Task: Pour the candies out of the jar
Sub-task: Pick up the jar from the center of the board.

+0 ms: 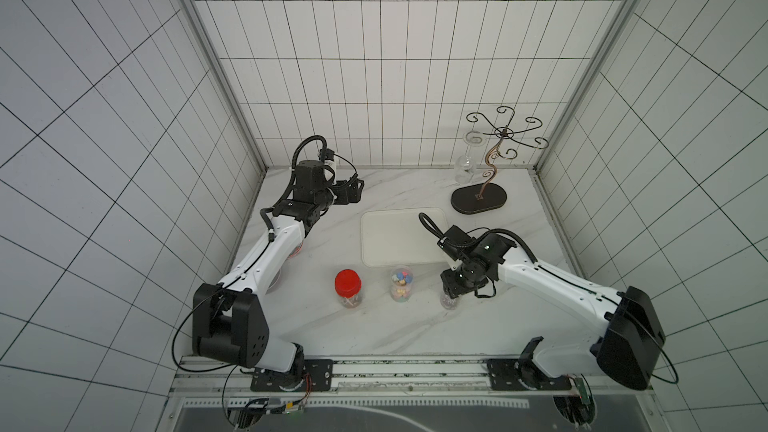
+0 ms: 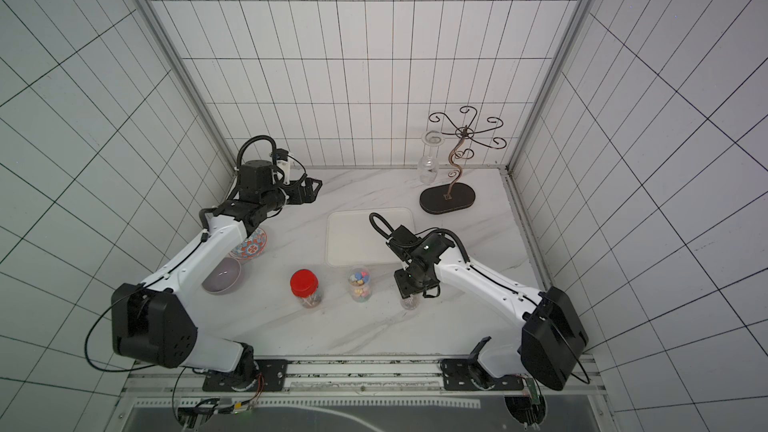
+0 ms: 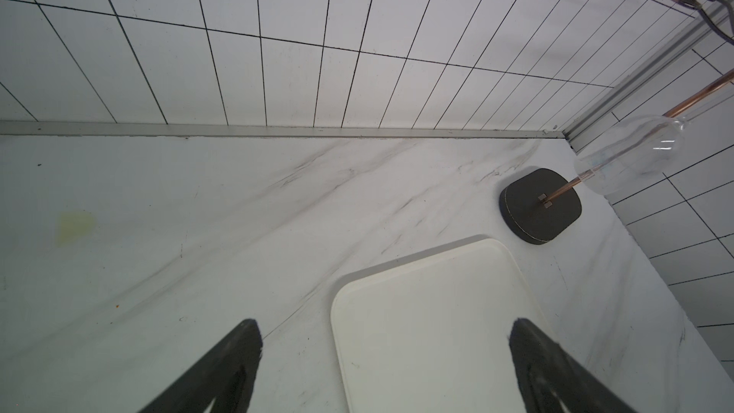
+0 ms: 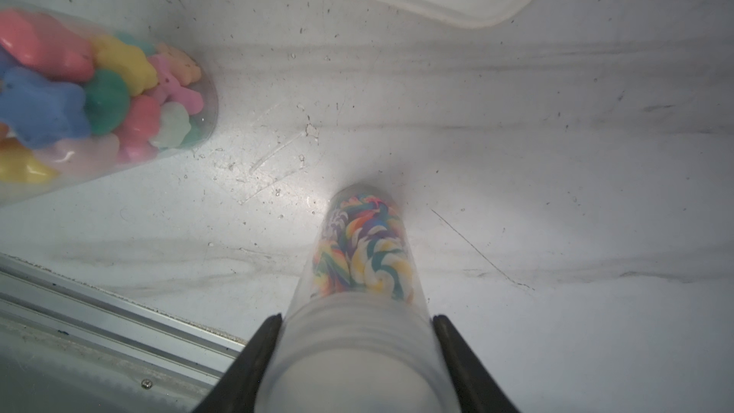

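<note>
A small clear jar stands upright on the marble table near the front right, with swirl-patterned candies packed in its lower part. My right gripper is shut on the jar's threaded neck from above, one black finger on each side. In both top views the right gripper covers most of the jar. My left gripper hangs open and empty over the back left of the table, far from the jar.
A white tray lies just behind the jars. An open jar of pastel lumps and a red-lidded jar stand to the left of the held one. A wire rack with a hanging glass is back right. Two bowls sit under the left arm.
</note>
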You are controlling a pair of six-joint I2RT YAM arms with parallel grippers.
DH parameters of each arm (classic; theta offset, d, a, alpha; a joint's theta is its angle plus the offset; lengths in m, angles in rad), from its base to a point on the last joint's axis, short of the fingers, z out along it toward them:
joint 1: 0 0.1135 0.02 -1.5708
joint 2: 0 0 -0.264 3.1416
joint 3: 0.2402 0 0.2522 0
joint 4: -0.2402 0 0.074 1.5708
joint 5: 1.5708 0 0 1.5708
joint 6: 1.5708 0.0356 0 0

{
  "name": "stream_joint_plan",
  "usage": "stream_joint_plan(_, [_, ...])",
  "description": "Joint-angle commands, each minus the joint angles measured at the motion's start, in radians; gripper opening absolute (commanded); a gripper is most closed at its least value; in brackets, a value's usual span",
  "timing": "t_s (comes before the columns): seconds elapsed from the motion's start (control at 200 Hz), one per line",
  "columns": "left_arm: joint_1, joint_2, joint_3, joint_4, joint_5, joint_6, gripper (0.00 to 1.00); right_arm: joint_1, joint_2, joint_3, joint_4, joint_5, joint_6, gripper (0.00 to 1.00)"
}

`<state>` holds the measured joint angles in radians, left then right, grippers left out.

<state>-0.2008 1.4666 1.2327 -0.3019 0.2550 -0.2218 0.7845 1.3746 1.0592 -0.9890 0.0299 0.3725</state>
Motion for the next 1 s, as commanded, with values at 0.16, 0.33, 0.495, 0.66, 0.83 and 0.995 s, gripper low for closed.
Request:
stream_joint_plan(0.16, [0.005,-0.033,-0.024,0.147,0.192,0.005,0.97,-0.039,-0.003,0.265,-0.144,-0.015,-0.071,0.37])
stream_joint_plan(0.33, [0.016,-0.069,-0.063,0.239,0.348,0.045,0.97,-0.141,-0.001,0.385,-0.185,-0.079,-0.143,0.36])
stream_joint_plan(0.495, [0.032,-0.092,-0.089,0.278,0.509,0.127,0.97,-0.249,0.046,0.529,-0.222,-0.153,-0.244,0.36])
stream_joint_plan(0.66, [0.031,-0.129,-0.128,0.270,0.592,0.244,0.97,-0.342,0.092,0.657,-0.182,-0.271,-0.313,0.36])
stream_joint_plan(0.83, [0.010,-0.159,-0.127,0.126,0.640,0.417,0.97,-0.366,0.133,0.707,-0.082,-0.423,-0.349,0.35])
stream_joint_plan(0.995, [-0.135,-0.168,-0.119,-0.068,0.440,0.624,0.97,-0.368,0.142,0.677,0.032,-0.542,-0.362,0.35])
